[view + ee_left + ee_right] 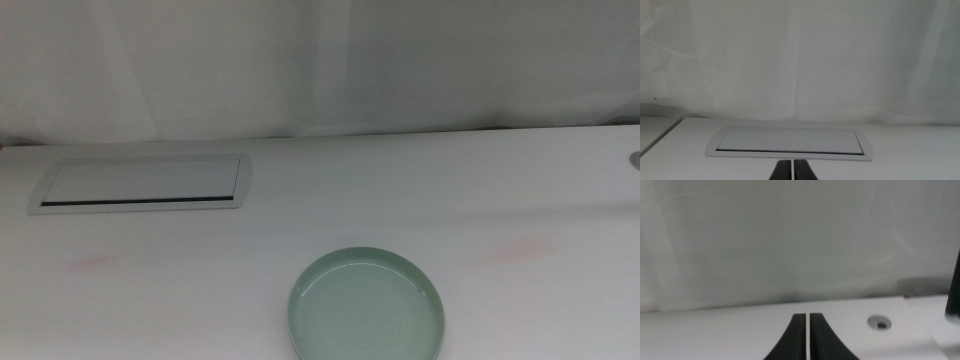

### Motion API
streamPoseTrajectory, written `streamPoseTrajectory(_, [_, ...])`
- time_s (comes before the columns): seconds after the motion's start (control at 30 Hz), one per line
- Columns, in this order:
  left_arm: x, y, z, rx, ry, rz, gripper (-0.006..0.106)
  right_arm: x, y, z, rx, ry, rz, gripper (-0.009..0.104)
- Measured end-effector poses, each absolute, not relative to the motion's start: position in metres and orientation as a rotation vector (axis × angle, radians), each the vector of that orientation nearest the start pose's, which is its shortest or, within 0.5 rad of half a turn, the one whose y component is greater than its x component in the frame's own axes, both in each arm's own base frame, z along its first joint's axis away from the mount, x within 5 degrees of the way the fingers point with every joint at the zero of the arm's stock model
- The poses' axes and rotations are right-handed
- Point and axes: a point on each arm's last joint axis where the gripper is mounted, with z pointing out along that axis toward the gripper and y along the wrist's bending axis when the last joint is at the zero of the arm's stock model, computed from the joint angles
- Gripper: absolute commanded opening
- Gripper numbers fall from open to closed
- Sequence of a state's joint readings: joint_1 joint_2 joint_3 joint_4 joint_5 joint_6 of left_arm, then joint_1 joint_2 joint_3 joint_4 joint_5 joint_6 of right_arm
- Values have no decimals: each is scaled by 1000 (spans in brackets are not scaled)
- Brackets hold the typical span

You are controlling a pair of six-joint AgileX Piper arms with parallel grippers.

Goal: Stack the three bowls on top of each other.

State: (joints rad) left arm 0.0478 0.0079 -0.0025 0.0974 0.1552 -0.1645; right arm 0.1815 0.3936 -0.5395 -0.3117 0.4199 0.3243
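Observation:
The pale green bowl [367,305] sits upright on the white table [450,190] at the front centre, its near rim cut off by the picture's bottom edge. The white bowl and the blue-grey bowl do not show on their own in any view; I cannot tell whether they lie under the green one. Neither arm is in the middle view. My left gripper [792,171] is shut and empty, held low and facing the back of the table. My right gripper [807,332] is shut and empty, also facing the backdrop. No bowl shows in either wrist view.
A flat white rectangular panel [140,184] with a dark slot lies at the back left and also shows in the left wrist view [790,142]. A small round hole [879,322] is in the table at the right. A white curtain [320,60] hangs behind.

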Motion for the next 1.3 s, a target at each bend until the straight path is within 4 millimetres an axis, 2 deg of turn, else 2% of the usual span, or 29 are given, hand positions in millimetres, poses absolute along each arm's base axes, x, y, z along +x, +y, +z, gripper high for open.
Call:
streamPoseTrajectory(0.3, [57,4,200,-103,1640,1,-3,59,-1,292,82,1705,148,-3])
streamPoseTrajectory(0.5, [57,4,200,-103,1640,1,-3,46,-3,260,86,1637,164,-3])
streamPoseTrajectory(0.67, [57,4,200,-103,1640,1,-3,50,-1,225,63,1671,162,-3])
streamPoseTrajectory(0.8, [57,4,200,-103,1640,1,-3,53,0,208,53,1708,158,-3])
streamPoseTrajectory(1.03, [57,4,200,-103,1640,1,-3,55,3,193,-89,1727,84,-3])
streamPoseTrajectory(1.3, [57,4,200,-101,1640,2,-3,56,6,197,-171,1665,50,-3])
